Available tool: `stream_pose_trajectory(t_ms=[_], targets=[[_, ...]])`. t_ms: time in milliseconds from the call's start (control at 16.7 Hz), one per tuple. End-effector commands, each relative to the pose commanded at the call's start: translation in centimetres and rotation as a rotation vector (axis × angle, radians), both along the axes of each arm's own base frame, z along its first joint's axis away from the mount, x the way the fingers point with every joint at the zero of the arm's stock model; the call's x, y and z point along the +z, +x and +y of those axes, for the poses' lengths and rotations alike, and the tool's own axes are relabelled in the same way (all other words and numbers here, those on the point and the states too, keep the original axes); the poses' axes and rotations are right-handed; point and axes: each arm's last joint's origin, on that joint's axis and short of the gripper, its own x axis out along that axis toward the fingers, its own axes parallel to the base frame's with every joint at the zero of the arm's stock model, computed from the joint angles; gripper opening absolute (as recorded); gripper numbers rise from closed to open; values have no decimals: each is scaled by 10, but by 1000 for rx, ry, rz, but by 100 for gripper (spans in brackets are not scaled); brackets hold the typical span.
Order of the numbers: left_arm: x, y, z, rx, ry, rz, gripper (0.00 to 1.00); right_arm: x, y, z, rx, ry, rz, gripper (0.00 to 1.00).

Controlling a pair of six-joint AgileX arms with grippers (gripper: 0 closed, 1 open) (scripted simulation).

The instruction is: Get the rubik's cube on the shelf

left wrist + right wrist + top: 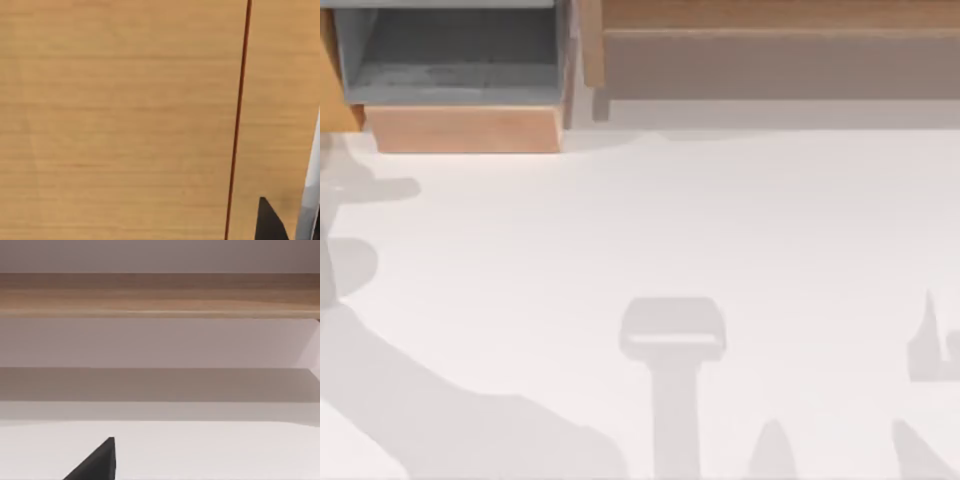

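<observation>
Shelf: long light-brown wooden board along the table's far edge, right part of the top view, with a grey-brown shaded recess beneath it. In the right wrist view the shelf runs as a wooden band straight across, its pale recess below.

Box compartment: grey-lined, with a wooden front panel, just beside the shelf on its left, a narrow gap between them.

Table: white surface in front of the shelf and compartment, crossed by grey shadows of the arms near the edge away from the shelf.

Rubik's cube: its place cannot be told from these pictures.

Left gripper: a dark fingertip shows close against a light-brown wooden surface marked by one thin dark seam. Whether the pincer is open or closed cannot be told.

Right gripper: a dark fingertip shows over the white table, facing the shelf. Whether the pincer is open or closed cannot be told.
</observation>
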Motion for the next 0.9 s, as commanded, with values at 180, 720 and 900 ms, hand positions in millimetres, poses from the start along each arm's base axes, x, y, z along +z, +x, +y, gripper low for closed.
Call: stream_pose_trajectory(t_ms=[180, 720, 900], targets=[[0, 0, 0, 0, 0, 0, 0, 0, 0, 0, 0, 0, 0, 100], [-4, -17, 3, 2, -15, 16, 0, 0, 0, 0, 0, 0, 0, 100], [-7, -46, 2, 1, -18, 26, 0, 0, 0, 0, 0, 0, 0, 100]])
